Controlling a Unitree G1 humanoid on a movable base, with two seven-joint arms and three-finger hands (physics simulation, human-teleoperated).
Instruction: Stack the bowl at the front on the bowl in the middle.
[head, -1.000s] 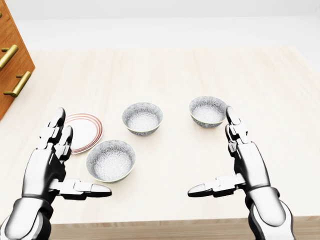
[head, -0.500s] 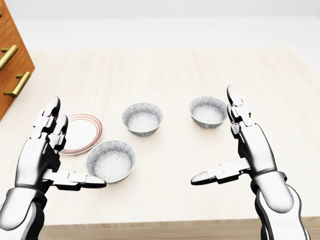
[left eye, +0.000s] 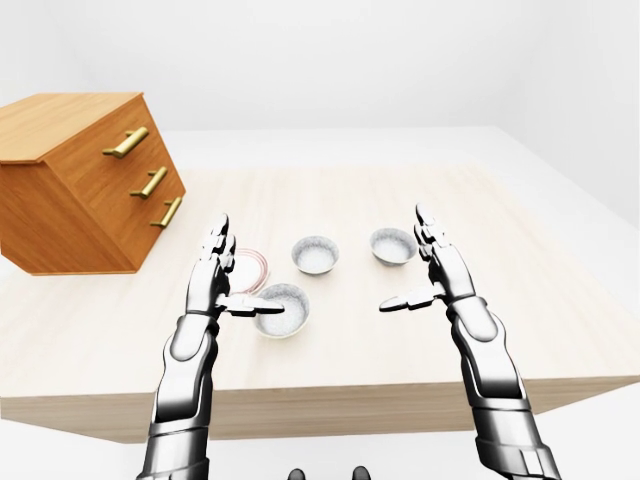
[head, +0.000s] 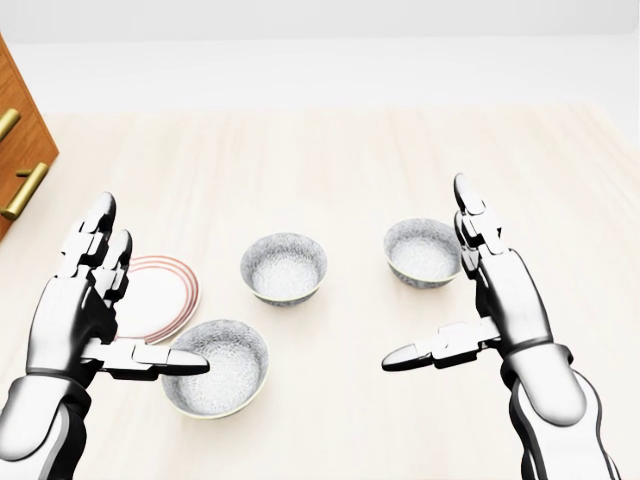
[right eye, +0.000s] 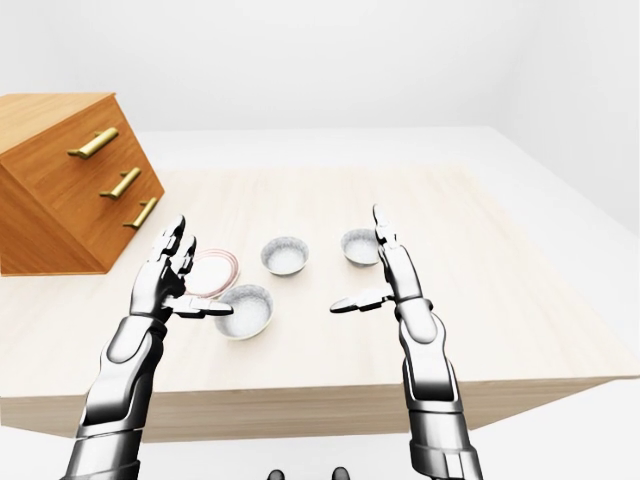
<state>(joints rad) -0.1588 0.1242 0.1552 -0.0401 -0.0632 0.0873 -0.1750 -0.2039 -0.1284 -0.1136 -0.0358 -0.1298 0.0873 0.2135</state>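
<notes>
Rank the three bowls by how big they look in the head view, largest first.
1. Bottom-left bowl: largest, because it sits nearest the camera.
2. Middle bowl and right bowl: nearly alike; the right robot hand hides the right one's edge, so unranked.

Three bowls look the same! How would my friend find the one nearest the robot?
On the pale wooden table, find the red-ringed plate at the head view's left. The front bowl sits just below and right of it, where the left hand's thumb reaches over its rim. It's the lowest bowl in the view; the middle bowl and the right-hand bowl sit higher up.
</notes>
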